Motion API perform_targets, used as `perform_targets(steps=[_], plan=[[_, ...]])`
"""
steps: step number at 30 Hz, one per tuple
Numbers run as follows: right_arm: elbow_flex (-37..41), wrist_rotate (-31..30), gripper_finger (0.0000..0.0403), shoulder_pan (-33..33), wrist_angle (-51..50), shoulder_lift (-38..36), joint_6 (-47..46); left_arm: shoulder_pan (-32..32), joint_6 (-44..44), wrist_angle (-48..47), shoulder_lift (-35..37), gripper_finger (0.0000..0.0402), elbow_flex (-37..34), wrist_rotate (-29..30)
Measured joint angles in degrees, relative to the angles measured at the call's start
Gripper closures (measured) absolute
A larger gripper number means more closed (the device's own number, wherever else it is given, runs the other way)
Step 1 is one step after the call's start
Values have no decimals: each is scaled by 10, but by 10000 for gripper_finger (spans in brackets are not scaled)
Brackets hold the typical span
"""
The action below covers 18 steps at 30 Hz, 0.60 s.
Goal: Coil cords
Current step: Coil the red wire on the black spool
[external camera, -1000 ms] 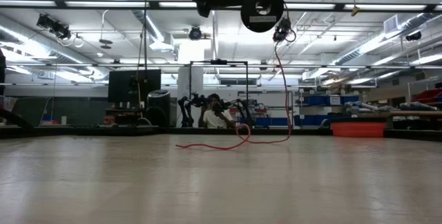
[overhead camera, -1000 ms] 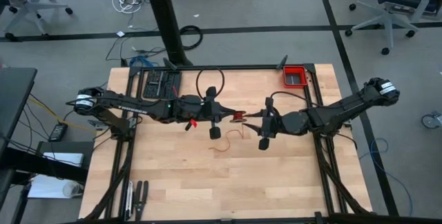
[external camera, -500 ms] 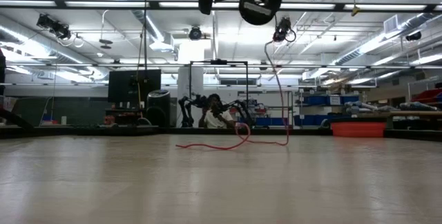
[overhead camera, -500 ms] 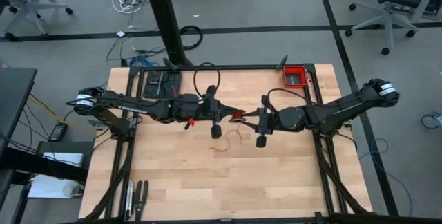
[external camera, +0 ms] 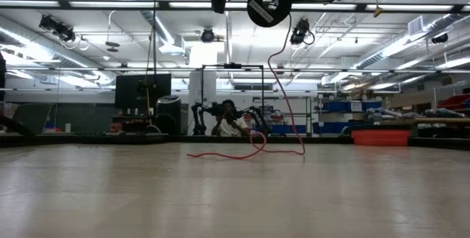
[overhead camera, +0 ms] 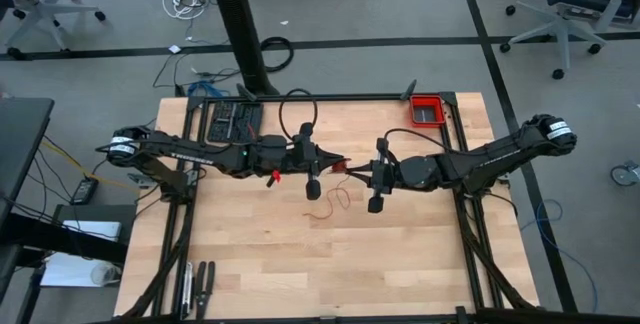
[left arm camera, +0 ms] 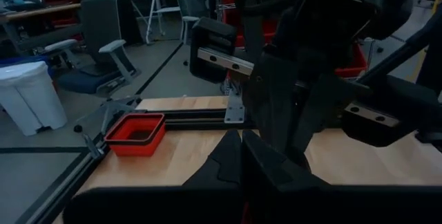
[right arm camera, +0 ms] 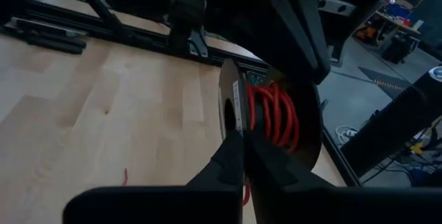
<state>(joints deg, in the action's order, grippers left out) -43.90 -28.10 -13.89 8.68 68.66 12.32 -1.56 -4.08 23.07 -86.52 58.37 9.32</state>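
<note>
A black spool (right arm camera: 273,117) wound with the red cord (right arm camera: 271,113) hangs in the air over the table's middle, between my two grippers. My left gripper (overhead camera: 336,163) comes level from the left and is shut on the spool. My right gripper (overhead camera: 351,171) comes from the right and is shut right at the spool's flange (right arm camera: 230,103). From the spool a free strand (external camera: 283,84) drops to the table, where its tail lies in loose loops (overhead camera: 335,202). My left gripper is shut on the spool (external camera: 266,6), which it holds clear of the table; the gripper bodies hide which part it has. My right gripper has its shut fingers (right arm camera: 231,156) level against the flange edge, with a bit of red cord (right arm camera: 245,195) showing between them; the pinch itself is hidden.
A red bin (overhead camera: 427,111) stands at the table's far right corner. A black tray (overhead camera: 232,122) lies at the far left, and a black cable loop (overhead camera: 300,114) rises behind my left gripper. A person (external camera: 231,124) sits in the room beyond the table.
My right gripper has moved toward the table's left, up to the spool, and has shut from partly open. The spool has turned a little in my left gripper. The top of the hanging strand has shifted sideways while the loops on the table stayed put.
</note>
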Motion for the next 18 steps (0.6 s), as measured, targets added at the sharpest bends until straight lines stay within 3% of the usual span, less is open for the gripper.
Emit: perform_targets(steps=[5, 12, 15, 18], plan=[[0, -9, 401, 0, -14, 0, -7, -2, -2, -10, 0, 352, 0, 16], [0, -16, 402, -3, -42, -20, -23, -25, -66, -60, 9, 260, 0, 130], [0, -16, 402, -4, -63, -43, -42, -35, -84, -89, 31, 243, 0, 166], [0, -10, 402, -4, -80, -58, -52, -43, -89, -114, 53, 239, 0, 164]])
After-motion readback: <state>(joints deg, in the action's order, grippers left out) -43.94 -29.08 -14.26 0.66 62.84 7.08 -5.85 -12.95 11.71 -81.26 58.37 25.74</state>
